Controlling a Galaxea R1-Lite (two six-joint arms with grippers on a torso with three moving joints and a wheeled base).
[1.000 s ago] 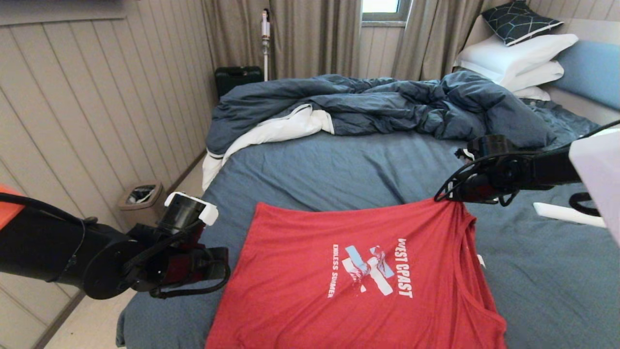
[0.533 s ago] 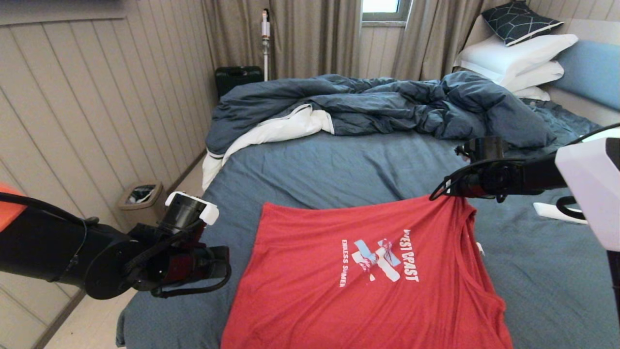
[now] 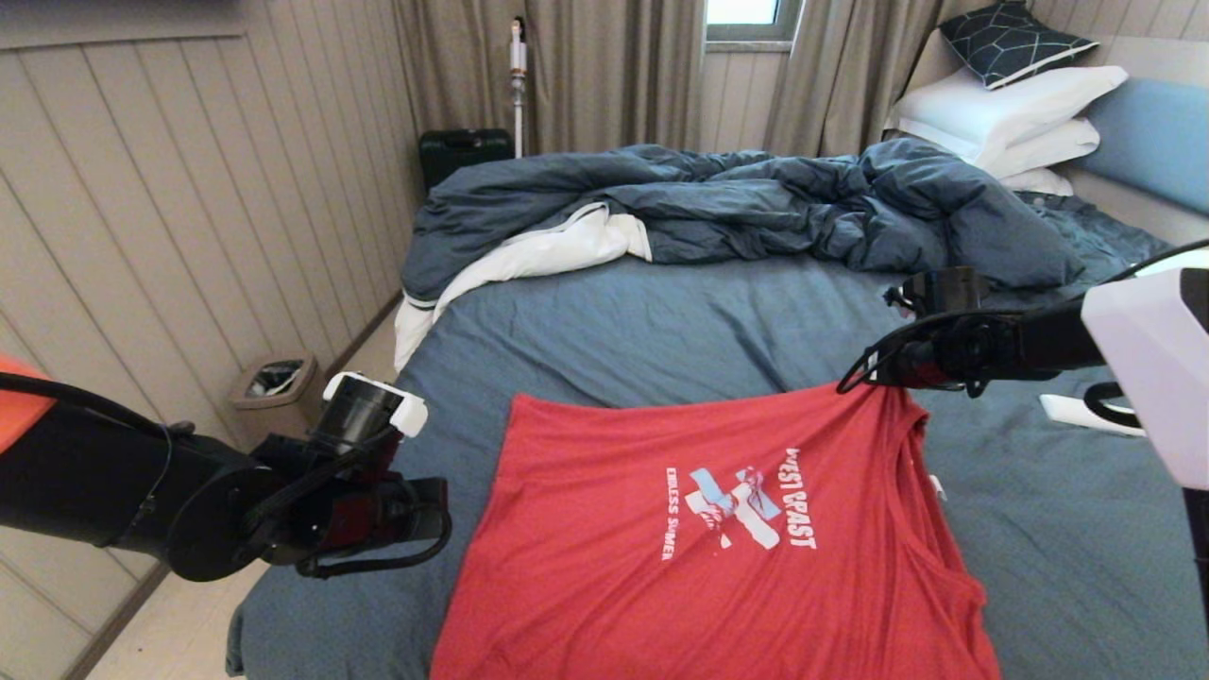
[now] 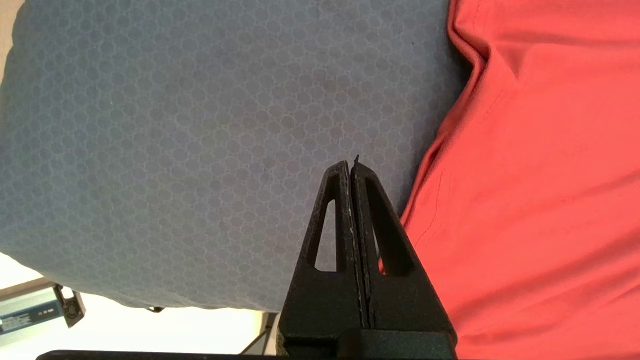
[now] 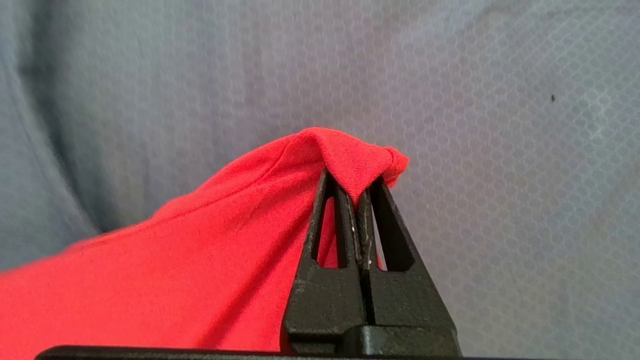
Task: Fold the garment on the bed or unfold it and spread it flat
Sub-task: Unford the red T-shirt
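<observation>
The garment (image 3: pixel 718 529), a red T-shirt with a white and light-blue chest print, lies spread on the near part of the bed (image 3: pixel 642 321). Its far right corner is lifted off the sheet. My right gripper (image 3: pixel 874 378) is shut on that corner, and the red cloth (image 5: pixel 200 260) bunches over the pinching fingertips of the gripper (image 5: pixel 356 187). My left gripper (image 3: pixel 430 515) hangs just left of the shirt's left edge, over bare sheet. It is shut and holds nothing (image 4: pixel 351 167), with the shirt's edge (image 4: pixel 540 200) close beside it but apart.
A rumpled dark blue duvet (image 3: pixel 756 203) with white lining lies across the far half of the bed. White pillows (image 3: pixel 1011 113) and a blue headboard (image 3: pixel 1152 132) are at the far right. A waste bin (image 3: pixel 274 382) stands on the floor at the left. A white object (image 3: pixel 1077 411) lies on the sheet at the right.
The right gripper has drawn the held corner a little to the left, and the left part of the shirt has slid right. In the last half second almost nothing moved. The left arm is still.
</observation>
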